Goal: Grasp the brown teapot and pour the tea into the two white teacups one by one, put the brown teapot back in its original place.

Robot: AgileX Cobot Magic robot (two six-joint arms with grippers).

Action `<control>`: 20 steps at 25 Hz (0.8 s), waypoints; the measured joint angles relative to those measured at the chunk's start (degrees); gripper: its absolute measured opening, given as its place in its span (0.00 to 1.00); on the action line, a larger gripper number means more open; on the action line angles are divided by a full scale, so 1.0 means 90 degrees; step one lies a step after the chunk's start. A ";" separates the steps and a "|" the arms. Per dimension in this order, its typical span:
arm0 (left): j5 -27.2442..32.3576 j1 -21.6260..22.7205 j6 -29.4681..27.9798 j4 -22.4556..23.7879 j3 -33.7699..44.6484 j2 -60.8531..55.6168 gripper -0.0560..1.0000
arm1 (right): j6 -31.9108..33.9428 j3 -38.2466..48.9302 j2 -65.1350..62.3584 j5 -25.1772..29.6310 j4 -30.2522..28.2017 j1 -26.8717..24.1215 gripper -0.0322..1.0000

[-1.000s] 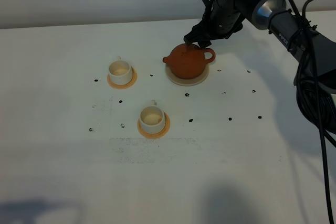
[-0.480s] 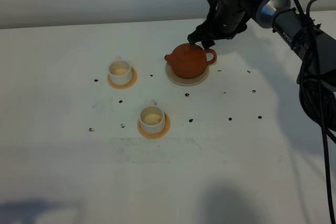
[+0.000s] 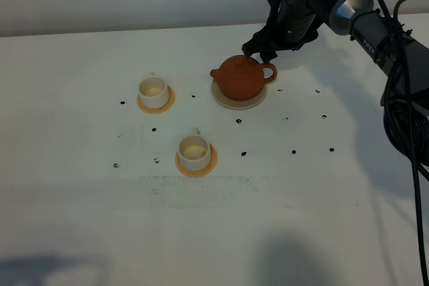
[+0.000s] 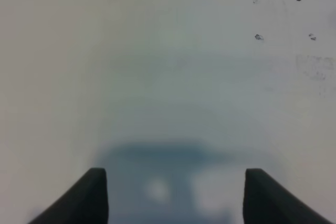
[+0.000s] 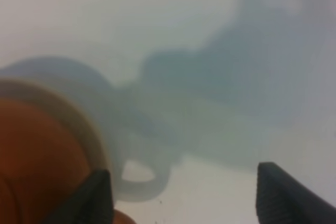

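The teapot (image 3: 240, 78) sits upright on its saucer (image 3: 234, 106) near the tabletop's far edge. The right jaws hang wide open and empty just behind its handle (image 3: 268, 70). The far cup (image 3: 153, 90) and near cup (image 3: 194, 150) wait on coasters toward the left edge. If a grasp is next, the jaws should straddle the handle squarely before closing, without nudging the pot. The left jaws, also parted, hold nothing.

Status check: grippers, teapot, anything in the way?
Right gripper open, empty, near brown teapot, which sits on saucer. Left gripper open, empty. Nothing in the way.
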 joint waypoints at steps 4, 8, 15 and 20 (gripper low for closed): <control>0.0000 0.0000 0.0000 0.0000 0.0000 0.0000 0.57 | 0.0000 0.0214 -0.0101 -0.0032 -0.0007 -0.0023 0.60; 0.0000 0.0000 0.0000 0.0000 0.0000 0.0000 0.57 | 0.0000 0.0319 -0.0180 0.0020 -0.0001 -0.0065 0.60; 0.0000 0.0000 0.0006 0.0000 0.0000 0.0000 0.57 | 0.0016 0.0327 -0.0195 0.0148 -0.0001 -0.0065 0.60; 0.0000 0.0000 0.0006 0.0000 0.0000 0.0000 0.57 | 0.0030 0.0327 -0.0195 0.0209 0.0036 -0.0065 0.60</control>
